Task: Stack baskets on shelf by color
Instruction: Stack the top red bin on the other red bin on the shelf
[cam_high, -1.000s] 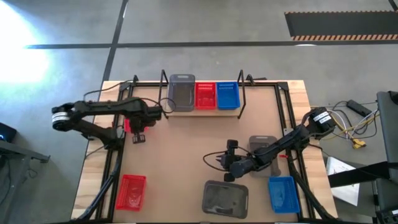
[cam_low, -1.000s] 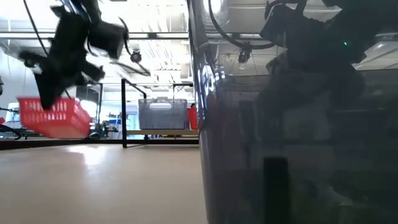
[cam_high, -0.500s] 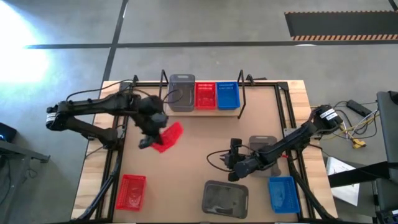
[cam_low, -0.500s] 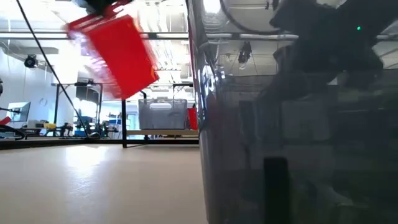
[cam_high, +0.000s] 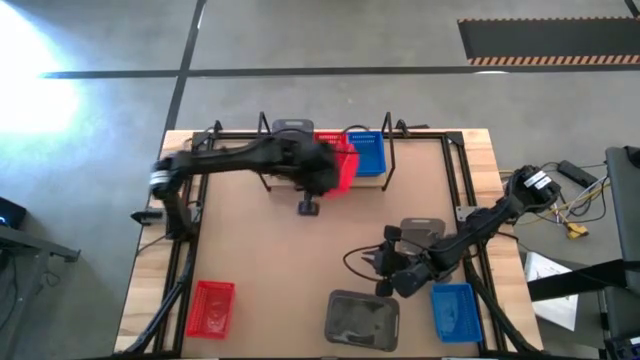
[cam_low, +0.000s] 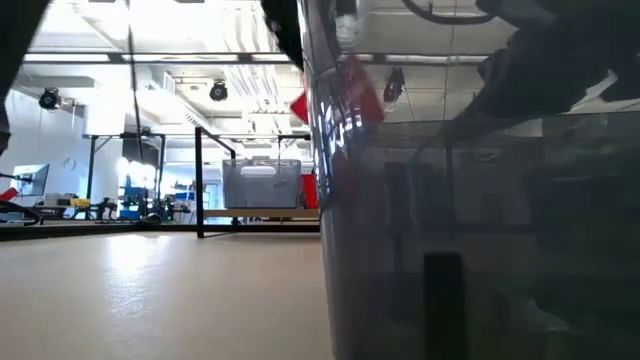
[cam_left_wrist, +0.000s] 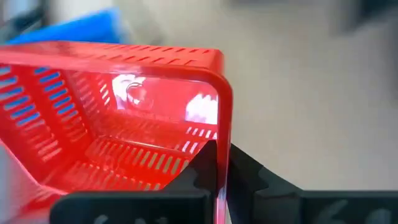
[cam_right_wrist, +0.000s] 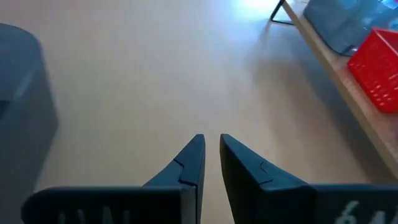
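Observation:
My left gripper (cam_high: 318, 176) hangs over the shelf (cam_high: 376, 181), shut on a red basket (cam_high: 343, 166). That basket is above the shelf's red basket (cam_high: 328, 139), between a dark grey basket (cam_high: 290, 128) and a blue basket (cam_high: 366, 152). In the left wrist view the held red basket (cam_left_wrist: 112, 118) fills much of the picture's left half, with the blue one (cam_left_wrist: 81, 28) behind it. My right gripper (cam_high: 386, 270) is shut and holds nothing. It is low over the table beside a grey basket (cam_high: 421, 232). My left gripper (cam_left_wrist: 222, 148) holds the red basket by one wall just below the rim (cam_left_wrist: 222, 124), near a corner. One finger is inside the basket and one outside. The basket is lifted clear above the shelf and tilted.
On the table's near part stand a red basket (cam_high: 210, 307), a grey basket (cam_high: 362, 318) and a blue basket (cam_high: 452, 308). A dark grey basket (cam_low: 480, 230) right at the low camera blocks the right of that view. Bare tabletop (cam_high: 270, 250) lies between the arms.
My left gripper has carried the red basket up from the table's left side, to the right and toward the far edge, until it is over the shelf; the basket has tipped on the way. My right gripper has drifted a little toward the near right.

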